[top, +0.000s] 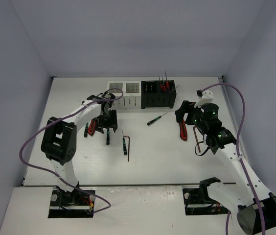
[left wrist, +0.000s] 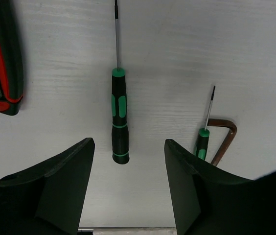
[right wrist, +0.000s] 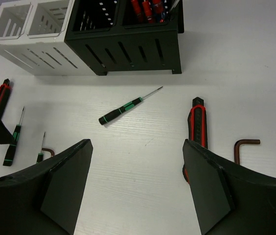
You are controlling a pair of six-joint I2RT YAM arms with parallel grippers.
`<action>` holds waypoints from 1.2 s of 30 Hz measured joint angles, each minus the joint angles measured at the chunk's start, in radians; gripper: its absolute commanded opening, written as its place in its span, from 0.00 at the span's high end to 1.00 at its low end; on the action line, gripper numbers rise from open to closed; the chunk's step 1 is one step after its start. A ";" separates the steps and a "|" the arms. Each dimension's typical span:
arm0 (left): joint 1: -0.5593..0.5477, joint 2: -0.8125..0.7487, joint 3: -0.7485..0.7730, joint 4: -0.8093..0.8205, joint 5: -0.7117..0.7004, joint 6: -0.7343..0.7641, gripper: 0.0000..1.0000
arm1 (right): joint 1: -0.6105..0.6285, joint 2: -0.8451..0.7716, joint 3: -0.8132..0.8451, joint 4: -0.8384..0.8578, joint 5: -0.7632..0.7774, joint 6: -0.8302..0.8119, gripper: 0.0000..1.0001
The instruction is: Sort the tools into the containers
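Green-handled screwdriver [left wrist: 120,117]: flat on the table [left wrist: 177,58], left of centre, roughly midway between far and near edges. Shaft pointing away from the wrist, butt of the handle just inside the gap of the left gripper [left wrist: 128,154]. Not held. Left gripper moderately wide, one finger on either side of the handle, touching neither side; handle slightly off the middle of the gap.

Step in hand, as judged: pick-up of this screwdriver for one of the containers. Recommended: advance a little, for a grip on the middle of the handle rather than its butt; centre over it; lower close to the table; close squarely across the handle; lift straight up before any carry.

Close by: smaller green screwdriver [left wrist: 202,142] and brown hex key [left wrist: 224,133], both partly hidden behind one finger. Risk of a nudge to either on closing. Red-handled utility knife [left wrist: 1,63] well apart on the other side.

Farther out: white container [top: 124,95] and black container [top: 157,98] side by side at the middle of the far edge. Red-handled screwdrivers [right wrist: 148,7] upright in the black one; no tool visible in the white one.

Right gripper [right wrist: 137,147]: wide, empty, hovering over the right half of the table, near a third green screwdriver [right wrist: 126,107], second utility knife and second hex key [right wrist: 245,143].
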 measured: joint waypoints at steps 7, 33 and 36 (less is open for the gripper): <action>0.012 0.127 0.049 -0.046 0.028 0.036 0.51 | 0.004 -0.035 -0.041 -0.016 -0.006 0.015 0.27; 0.045 0.176 0.103 -0.058 -0.019 0.057 1.00 | 0.005 -0.057 -0.047 -0.055 -0.015 0.016 0.25; 0.045 0.061 0.077 -0.059 -0.025 0.058 1.00 | 0.005 -0.065 -0.047 -0.057 -0.015 0.017 0.25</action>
